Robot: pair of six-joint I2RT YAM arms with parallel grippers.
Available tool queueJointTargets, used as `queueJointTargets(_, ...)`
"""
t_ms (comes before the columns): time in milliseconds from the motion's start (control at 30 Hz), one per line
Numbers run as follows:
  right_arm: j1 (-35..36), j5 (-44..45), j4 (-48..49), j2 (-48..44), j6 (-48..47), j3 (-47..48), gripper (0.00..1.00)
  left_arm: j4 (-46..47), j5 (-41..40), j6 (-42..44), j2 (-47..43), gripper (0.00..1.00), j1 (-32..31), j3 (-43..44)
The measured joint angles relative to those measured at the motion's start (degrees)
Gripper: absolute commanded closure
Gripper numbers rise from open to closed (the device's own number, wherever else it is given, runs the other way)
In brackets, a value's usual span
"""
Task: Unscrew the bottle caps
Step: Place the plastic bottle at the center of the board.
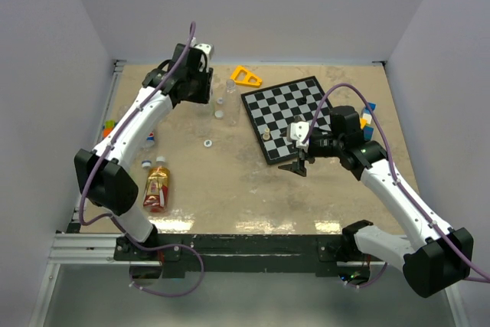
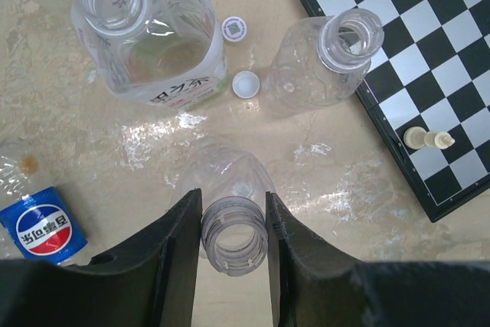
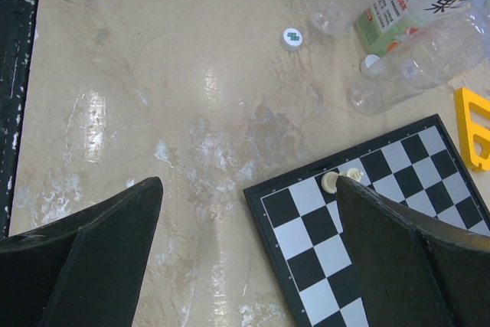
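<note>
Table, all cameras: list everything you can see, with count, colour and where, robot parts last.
chessboard: one, black and white, right of centre.
chess piece: one, cream, standing on the chessboard near its edge.
yellow triangle: one, far side, behind the chessboard.
held bottle: one, clear, uncapped, gripped at its neck.
second clear bottle: one, uncapped, beside the chessboard.
labelled bottle: one, white-green label, uncapped, next to the held bottle.
cola bottle: one, blue label, left of the held bottle.
red-yellow bottle: one, lying at the near left.
white caps: two, loose between the uncapped bottles.
white cap: one, by the red-yellow bottle's top.
left gripper: shut on the held bottle.
right gripper: open, empty, beside the chessboard's near corner.
</note>
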Motion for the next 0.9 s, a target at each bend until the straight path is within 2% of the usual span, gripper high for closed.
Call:
queueJointTargets(433,0.0,0.02,0.02,-0.13,-0.04,0.0,0.02,0.31,7.3,0.28,4.94,0.99,4.61,0.94)
queueJointTargets(733,0.0,0.04,0.02,-0.13,-0.07,-0.04,0.02,1.09,8.44,0.26,5.31,0.61,5.14,0.94)
queueJointTargets(900,0.0,0.07,0.02,-0.13,-0.11,-0.04,0.02,1.22,8.24,0.26,5.31,0.48,5.35,0.94)
